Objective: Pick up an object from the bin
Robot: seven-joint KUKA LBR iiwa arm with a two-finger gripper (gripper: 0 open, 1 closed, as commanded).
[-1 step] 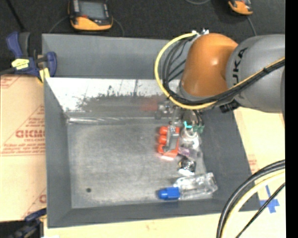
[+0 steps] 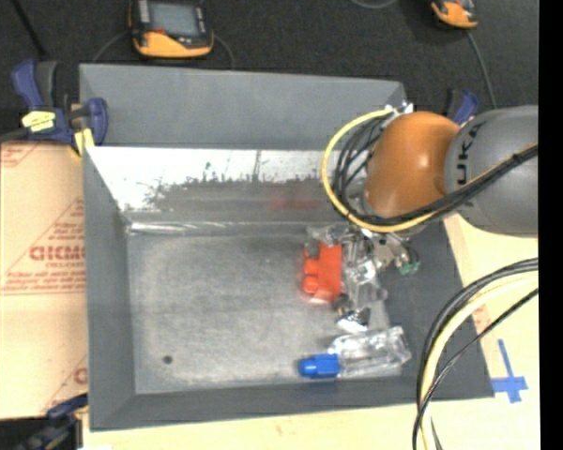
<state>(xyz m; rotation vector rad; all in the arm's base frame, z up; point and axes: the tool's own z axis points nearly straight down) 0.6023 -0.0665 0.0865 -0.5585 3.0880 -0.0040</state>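
The gripper (image 2: 358,284) is seen low in the right part of the grey bin (image 2: 216,345), just right of an orange-red block (image 2: 319,272), a clear blue-capped bottle (image 2: 361,354) lying nearer, and whether it is spread or clenched cannot be told.

The grey metal bin (image 2: 216,298) has a flat floor enclosed by sloping walls. Two items lie on the floor, both in the right half. A red-orange block (image 2: 321,272) lies right of centre. A clear plastic item (image 2: 368,349) with a blue cap (image 2: 317,367) lies on its side near the front wall. The two items are apart. A small dark speck (image 2: 167,360) marks the front-left floor area.
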